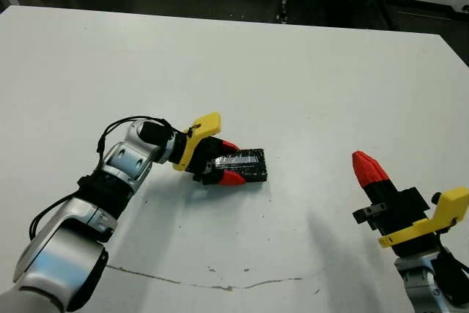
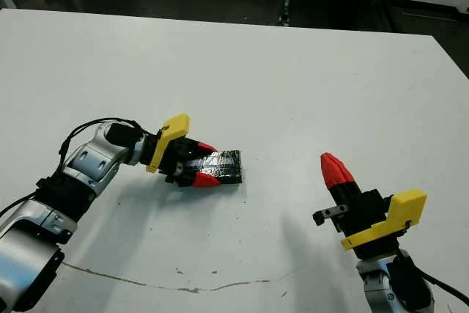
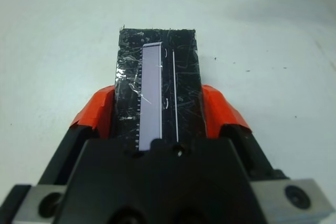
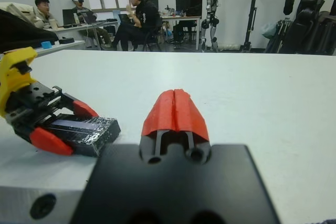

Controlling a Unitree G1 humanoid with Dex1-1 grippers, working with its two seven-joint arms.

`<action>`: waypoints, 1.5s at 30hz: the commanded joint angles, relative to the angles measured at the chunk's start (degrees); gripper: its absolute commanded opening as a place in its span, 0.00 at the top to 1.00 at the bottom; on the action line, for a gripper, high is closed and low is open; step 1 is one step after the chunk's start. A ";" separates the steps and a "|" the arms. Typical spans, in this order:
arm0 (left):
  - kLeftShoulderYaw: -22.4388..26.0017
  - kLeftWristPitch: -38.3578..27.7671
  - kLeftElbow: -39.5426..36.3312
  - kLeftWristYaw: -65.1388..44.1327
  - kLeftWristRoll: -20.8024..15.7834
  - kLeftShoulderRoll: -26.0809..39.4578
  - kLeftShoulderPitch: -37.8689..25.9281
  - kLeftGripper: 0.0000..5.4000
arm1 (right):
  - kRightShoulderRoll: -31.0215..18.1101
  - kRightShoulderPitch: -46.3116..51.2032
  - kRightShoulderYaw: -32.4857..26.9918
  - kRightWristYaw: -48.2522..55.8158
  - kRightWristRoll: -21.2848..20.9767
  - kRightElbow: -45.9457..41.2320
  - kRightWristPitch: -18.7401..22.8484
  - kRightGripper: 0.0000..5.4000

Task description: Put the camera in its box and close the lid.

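1. Two grippers in view. Left gripper (image 1: pixel 226 161) lies low on the counter (image 1: pixel 293 78), its red-tipped fingers (image 3: pixel 97 109) clamped one on each long side of the lid (image 1: pixel 245 164).
2. Lid: flat black slab, crinkled shiny wrap, one pale reflective strip along its top face. It sits level, with the near end tucked between the fingers against the gripper body and the far end sticking out past the fingertips.
3. Box: cannot tell whether it sits beneath the lid; only black taped surfaces show in every view. Camera is not visible anywhere on the counter.
4. Right gripper (image 2: pixel 333 168) is raised over the counter's right part, well apart from the lid, fingers pressed together tip to tip, nothing between them. Right wrist view confirms: the two red fingers (image 4: pixel 175 113) meet along a thin seam.
5. Counter: white, with a thin dark crack-like line (image 1: pixel 220 284) running across its near part.
6. Beyond the counter, right wrist view: seated people (image 4: pixel 137 17) at desks, a standing humanoid robot (image 4: pixel 211 9).
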 commanded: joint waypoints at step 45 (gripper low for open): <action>13.80 4.65 -14.23 -2.99 -10.88 25.83 24.42 0.00 | -0.74 0.18 -0.33 -0.28 1.61 0.02 1.70 1.00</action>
